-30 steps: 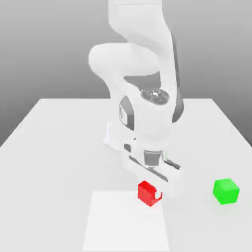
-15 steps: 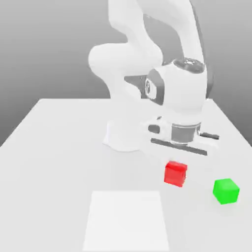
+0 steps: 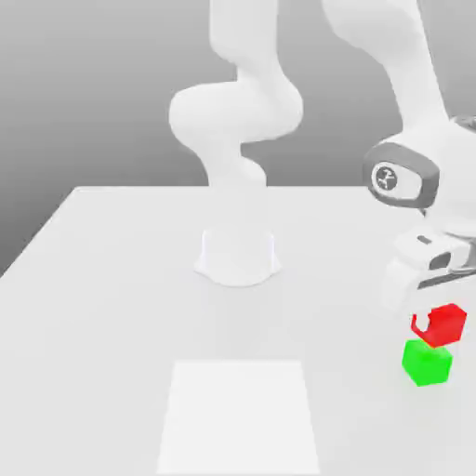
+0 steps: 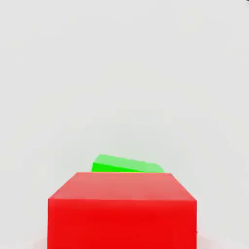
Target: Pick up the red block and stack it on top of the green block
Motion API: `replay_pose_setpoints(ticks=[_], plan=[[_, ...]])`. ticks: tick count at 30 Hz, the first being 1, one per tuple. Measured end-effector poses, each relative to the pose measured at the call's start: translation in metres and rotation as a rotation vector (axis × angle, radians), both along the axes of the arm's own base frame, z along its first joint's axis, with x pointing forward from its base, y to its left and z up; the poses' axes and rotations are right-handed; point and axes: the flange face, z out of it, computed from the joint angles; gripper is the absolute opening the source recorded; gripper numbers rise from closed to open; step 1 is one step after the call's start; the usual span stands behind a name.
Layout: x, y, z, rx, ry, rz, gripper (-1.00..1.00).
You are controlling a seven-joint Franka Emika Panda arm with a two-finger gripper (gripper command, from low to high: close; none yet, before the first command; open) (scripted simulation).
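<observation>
At the lower right of the exterior view, the hand [image 3: 437, 311] pinches the red block [image 3: 445, 323] just above the green block [image 3: 427, 362] on the tabletop [image 3: 121, 307], positioned for stacking. Whether the blocks already touch is unclear; the alignment appears slightly offset.

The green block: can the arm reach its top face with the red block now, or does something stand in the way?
Probably yes. The claw holds the red block just above the green block, and nothing lies between them. The bare table around leaves the way free.
</observation>
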Motion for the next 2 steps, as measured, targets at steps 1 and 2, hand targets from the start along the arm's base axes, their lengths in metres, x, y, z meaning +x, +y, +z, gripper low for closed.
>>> replay_pose_setpoints(ticks=[1,2], plan=[[0.0,0.0,0.0,0.0,0.0,0.0,1.0],[0.0,0.0,0.0,0.0,0.0,0.0,1.0]])
